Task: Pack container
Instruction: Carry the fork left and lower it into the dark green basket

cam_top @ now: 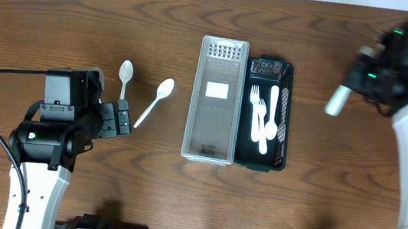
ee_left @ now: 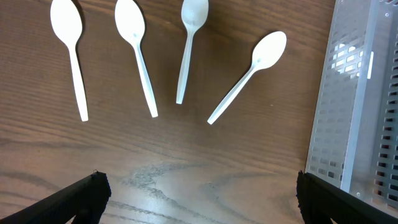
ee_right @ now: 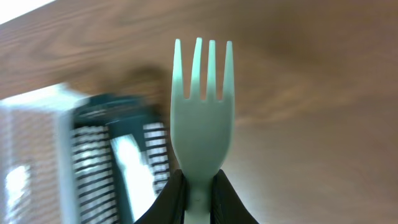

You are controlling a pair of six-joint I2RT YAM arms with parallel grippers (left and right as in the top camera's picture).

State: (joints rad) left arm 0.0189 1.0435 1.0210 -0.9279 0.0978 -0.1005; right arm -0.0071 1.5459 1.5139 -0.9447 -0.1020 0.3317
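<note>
Over the wooden table [cam_top: 47, 4], the right claw [ee_right: 198, 190] grips a fork [ee_right: 200, 124] by its handle; lower it flat into the black tray [cam_top: 287, 101] to its left (left claw [ee_left: 199, 198] gapes wide).

I can't read any words or numbers here. The white sticker [cam_top: 217, 90] on the clear box [cam_top: 211, 134] is too small.

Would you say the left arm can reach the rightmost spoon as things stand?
Probably yes: the left gripper is open near the rightmost spoon, which lies flat, touching nothing, with only bare table between.
</note>
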